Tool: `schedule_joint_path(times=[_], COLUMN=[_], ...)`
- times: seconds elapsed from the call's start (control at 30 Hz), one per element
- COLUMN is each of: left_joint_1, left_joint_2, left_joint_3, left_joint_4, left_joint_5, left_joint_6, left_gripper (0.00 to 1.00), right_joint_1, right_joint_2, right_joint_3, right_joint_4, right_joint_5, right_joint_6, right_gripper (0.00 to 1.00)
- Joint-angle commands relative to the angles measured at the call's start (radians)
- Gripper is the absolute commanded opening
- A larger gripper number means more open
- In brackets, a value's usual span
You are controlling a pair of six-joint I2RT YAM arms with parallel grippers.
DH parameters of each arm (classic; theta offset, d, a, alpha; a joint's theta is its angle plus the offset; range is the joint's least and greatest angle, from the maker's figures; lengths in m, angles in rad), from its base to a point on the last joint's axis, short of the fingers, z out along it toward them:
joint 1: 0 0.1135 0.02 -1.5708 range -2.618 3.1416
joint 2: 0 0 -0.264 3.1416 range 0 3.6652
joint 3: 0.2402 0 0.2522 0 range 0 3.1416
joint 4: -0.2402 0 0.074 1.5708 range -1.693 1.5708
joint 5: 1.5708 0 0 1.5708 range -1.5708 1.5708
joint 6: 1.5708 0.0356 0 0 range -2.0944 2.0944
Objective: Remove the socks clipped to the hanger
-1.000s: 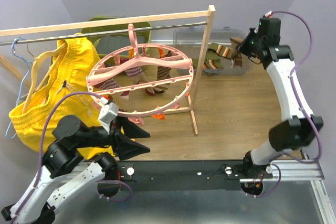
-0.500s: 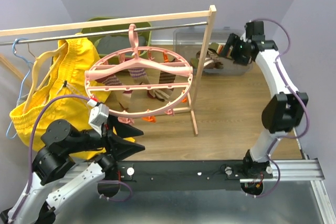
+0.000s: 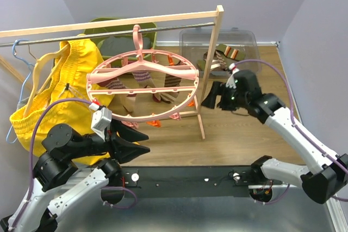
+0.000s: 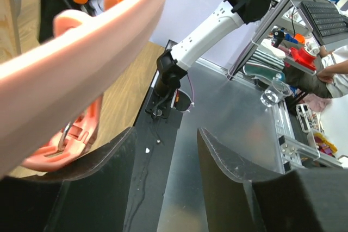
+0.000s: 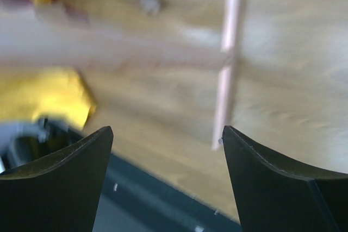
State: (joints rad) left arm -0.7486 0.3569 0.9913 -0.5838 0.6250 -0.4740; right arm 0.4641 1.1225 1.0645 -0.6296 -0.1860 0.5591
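so the right gripper (image 3: 211, 97) has just let its sock (image 3: 231, 52) go in the clear bin (image 3: 217, 37) at the table's far edge and is swinging back wide open and empty toward the pink hanger (image 3: 143, 67) on the rack (image 3: 209, 63), where a few socks (image 3: 167, 81) are still clipped, while the left gripper (image 3: 142, 143) sits half-open on nothing under its near rim, so more to pull.

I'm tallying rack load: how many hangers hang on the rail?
3: the round pink plastic clip hanger at the middle of the rail, the thin light-blue hanger at its left end, and the tan wooden hanger holding the yellow shorts. Others may hide behind the shorts.
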Motion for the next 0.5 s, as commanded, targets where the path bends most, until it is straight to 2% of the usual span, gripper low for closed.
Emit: schedule_joint_path(times=[0.0,0.07,0.2,0.23,0.4,0.47], left_joint_1=[-0.001,-0.001,-0.001,-0.001,-0.001,-0.001], left_joint_2=[-0.001,-0.003,-0.027,-0.032,-0.071,-0.082], left_joint_3=[0.026,0.036,0.049,0.052,0.058,0.056], left_joint_4=[0.033,0.048,0.084,0.088,0.088,0.088], left_joint_5=[-0.036,-0.044,-0.057,-0.062,-0.091,-0.105], left_joint_6=[0.018,0.015,0.002,-0.009,-0.035,-0.038], left_gripper=[0.54,0.52,0.46,0.46,0.44,0.44], right_joint_1=[0.241,0.312,0.532,0.562,0.672,0.703], right_joint_2=[-0.056,-0.078,-0.087,-0.084,-0.003,0.034], right_joint_3=[-0.063,-0.075,-0.129,-0.149,-0.215,-0.227], right_joint_4=[0.053,0.071,0.214,0.238,0.466,0.525], right_joint_5=[0.078,0.126,0.253,0.314,0.404,0.502], right_joint_6=[0.159,0.203,0.240,0.246,0.236,0.207], right_gripper=[0.89,0.89,0.89,0.89,0.88,0.88])
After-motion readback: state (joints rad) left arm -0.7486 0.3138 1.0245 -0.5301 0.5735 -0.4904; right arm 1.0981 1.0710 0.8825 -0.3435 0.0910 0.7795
